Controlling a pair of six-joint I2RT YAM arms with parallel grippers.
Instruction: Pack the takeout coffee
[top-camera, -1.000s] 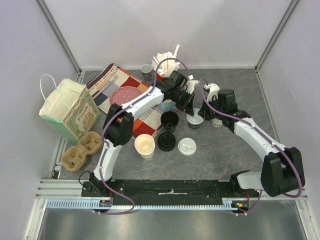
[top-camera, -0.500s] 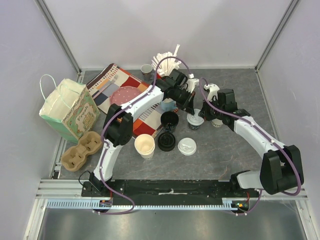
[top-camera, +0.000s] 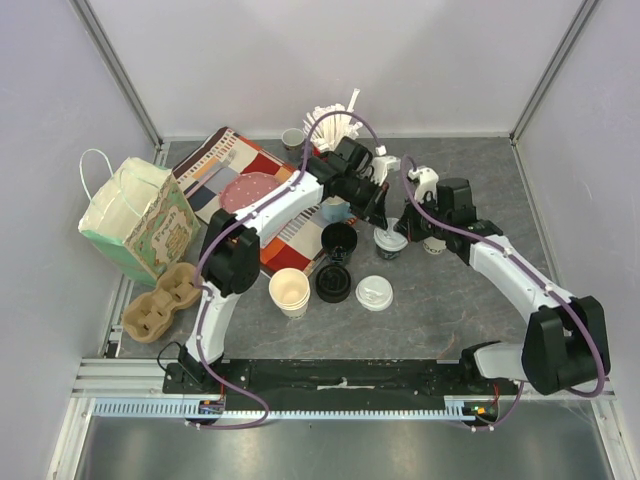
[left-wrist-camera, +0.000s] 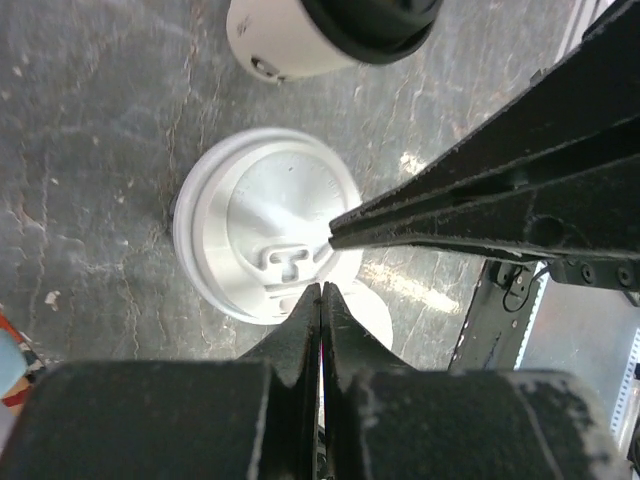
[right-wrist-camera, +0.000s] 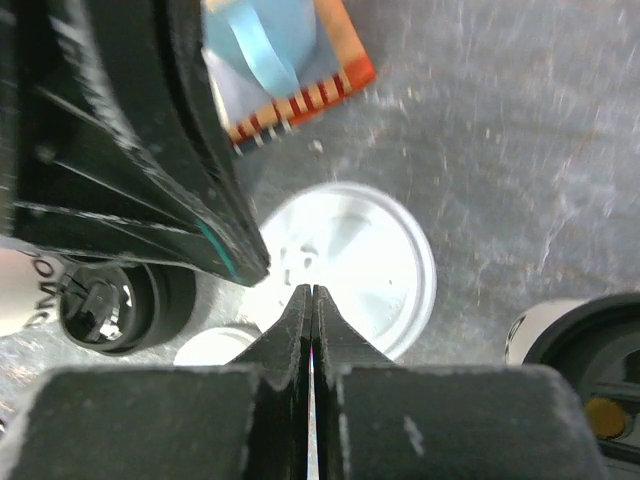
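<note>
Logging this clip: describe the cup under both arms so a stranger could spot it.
Find the patchwork mat left of centre. Just off its right edge, the white-lidded paper cup stands under the left fingers and right fingers. The black-lidded cup sits to its right, and the loose white lid in front has no cup.

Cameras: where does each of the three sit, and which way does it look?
Top external: fixed above and behind the bases, looking down on the table; left arm and right arm show whole.
Left wrist: on the left arm, looking down at the white lid; its shut left pincer shows.
Right wrist: on the right arm, looking down at that lid; its shut right pincer shows.
Shared: all see the lid.
</note>
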